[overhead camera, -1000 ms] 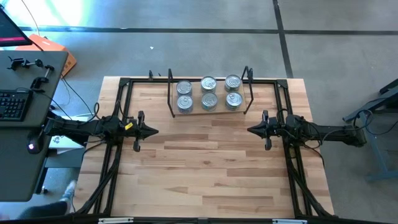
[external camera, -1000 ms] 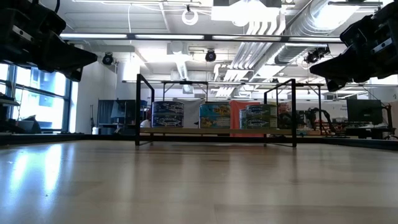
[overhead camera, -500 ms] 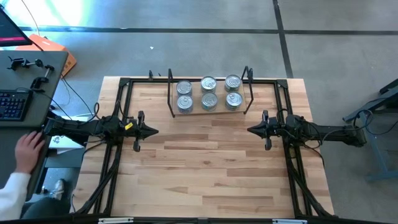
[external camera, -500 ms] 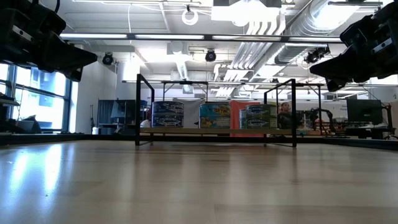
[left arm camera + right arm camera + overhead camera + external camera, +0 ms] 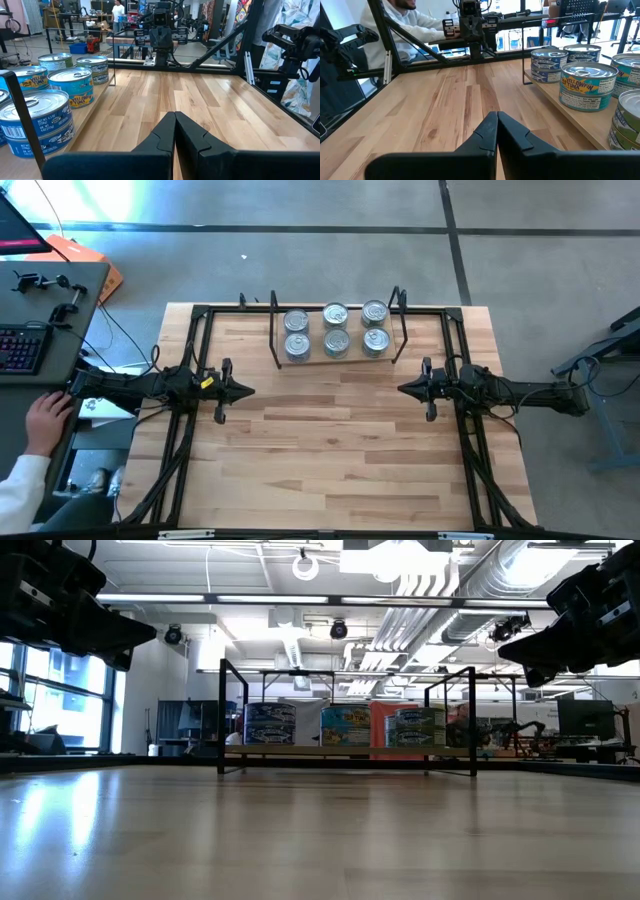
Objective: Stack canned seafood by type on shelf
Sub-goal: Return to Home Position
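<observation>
Jaws closed tight and empty on both sides: left jaws on the left arm (image 5: 150,384) and right jaws on the right arm (image 5: 520,394) hang over the surface (image 5: 330,450), tips facing each other, well apart from the load. Farther back, the canned seafood (image 5: 336,341) sits on the shelf (image 5: 312,359) in two rows of three, at least some two high. Risk, by my judgement: the stacks are crowded, so a jolt to the surface, perhaps from the person's hand (image 5: 45,418) alongside, could topple one.
</observation>
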